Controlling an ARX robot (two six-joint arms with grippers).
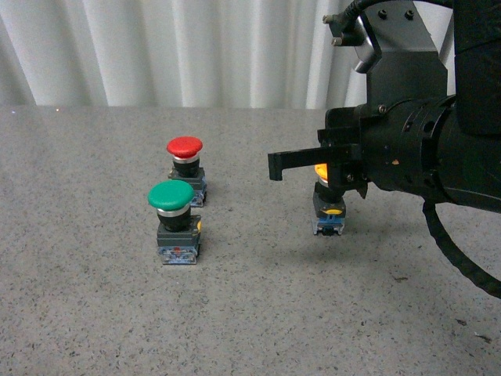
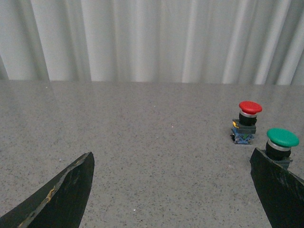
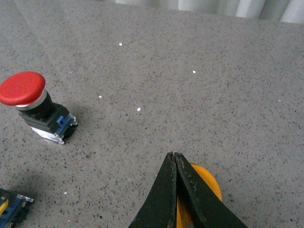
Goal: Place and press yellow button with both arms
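Grey speckled bench (image 1: pixel 250 313), white pleated curtain (image 1: pixel 156 47) along its far edge. Green button (image 1: pixel 171 197) stands upright on the bench, with the red button (image 1: pixel 185 149) just behind it, also upright.

Right claw (image 1: pixel 274 166): the right wrist view shows both fingers pressed together with no gap, so it's closed and gripping nothing. The closed fingers lie across the top of the yellow button (image 1: pixel 329 207), with the tips poking out past the cap toward the green button. Can't tell whether they actually touch the cap. The right arm (image 1: pixel 423 149) comes in from the side away from the green button.

The yellow button stands upright on the bench, to the right of the green button and well apart from it, directly under the right claw.

Left claw (image 2: pixel 171 156): spread wide, empty, well above bare bench. In the left wrist view one finger (image 2: pixel 278 190) overlaps the green button and hides part of its base.
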